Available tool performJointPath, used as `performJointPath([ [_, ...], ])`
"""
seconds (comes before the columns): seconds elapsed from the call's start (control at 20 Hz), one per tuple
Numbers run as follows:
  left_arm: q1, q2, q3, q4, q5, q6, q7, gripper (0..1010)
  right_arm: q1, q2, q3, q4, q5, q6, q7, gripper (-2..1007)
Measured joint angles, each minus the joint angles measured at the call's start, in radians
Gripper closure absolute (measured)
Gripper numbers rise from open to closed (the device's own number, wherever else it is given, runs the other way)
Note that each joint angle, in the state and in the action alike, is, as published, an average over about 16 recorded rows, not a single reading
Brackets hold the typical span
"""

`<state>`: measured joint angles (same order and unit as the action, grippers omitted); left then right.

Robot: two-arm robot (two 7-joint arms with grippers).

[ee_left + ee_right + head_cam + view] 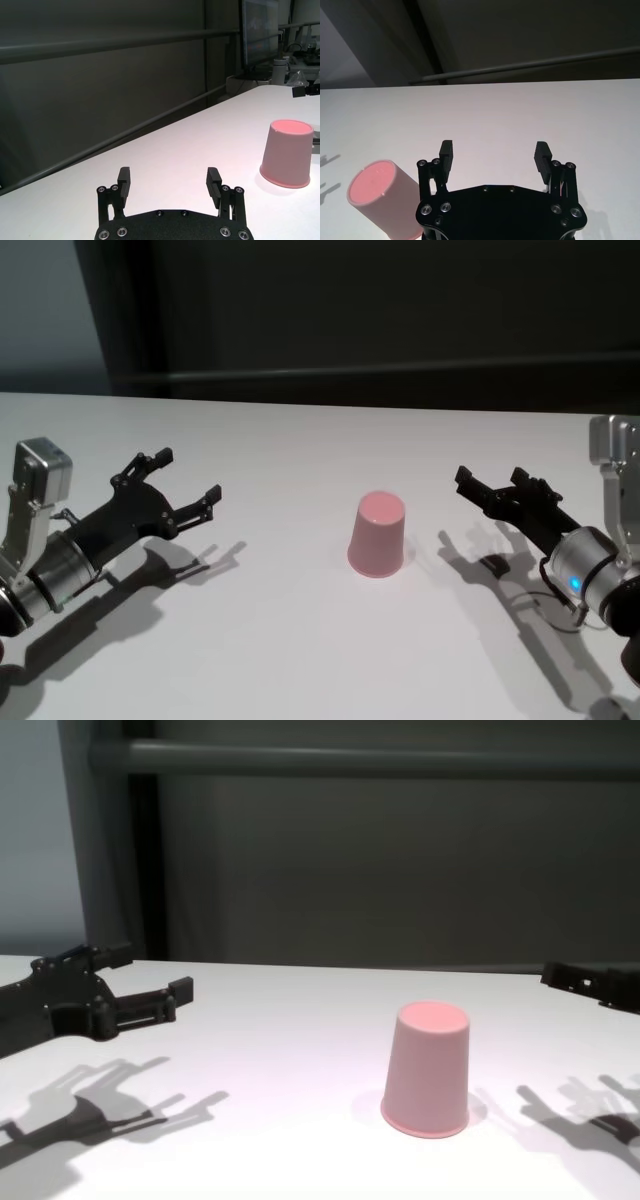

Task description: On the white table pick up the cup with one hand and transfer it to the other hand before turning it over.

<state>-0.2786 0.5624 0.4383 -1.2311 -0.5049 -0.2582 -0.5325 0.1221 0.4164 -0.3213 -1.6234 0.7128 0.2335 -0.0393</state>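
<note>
Across the white table (pixel 300 440), nothing is resting but the cup (pixel 378 534), sitting upside down on its rim near the middle, base up. My left gripper (pixel 185 490) is hovering toward the left edge, fingers spread wide, gripping nothing. My right gripper (pixel 497 490) is hanging toward the right edge, likewise wide apart and empty. Risk as I am judging it: tapered smooth walls could be slipping upward out of a pinch, or a low approach could be tipping it.
</note>
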Motion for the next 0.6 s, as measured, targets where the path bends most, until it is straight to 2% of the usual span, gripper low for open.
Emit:
performJointPath([
  [0.2,0.0,0.0,0.0,0.0,0.0,0.0,0.0,7,-0.003,-0.003,0.002,0.005,0.001,-0.007,0.002,5],
  [0.6,0.0,0.0,0.0,0.0,0.0,0.0,0.0,7,0.002,-0.002,-0.001,0.001,0.002,-0.001,0.003,5],
])
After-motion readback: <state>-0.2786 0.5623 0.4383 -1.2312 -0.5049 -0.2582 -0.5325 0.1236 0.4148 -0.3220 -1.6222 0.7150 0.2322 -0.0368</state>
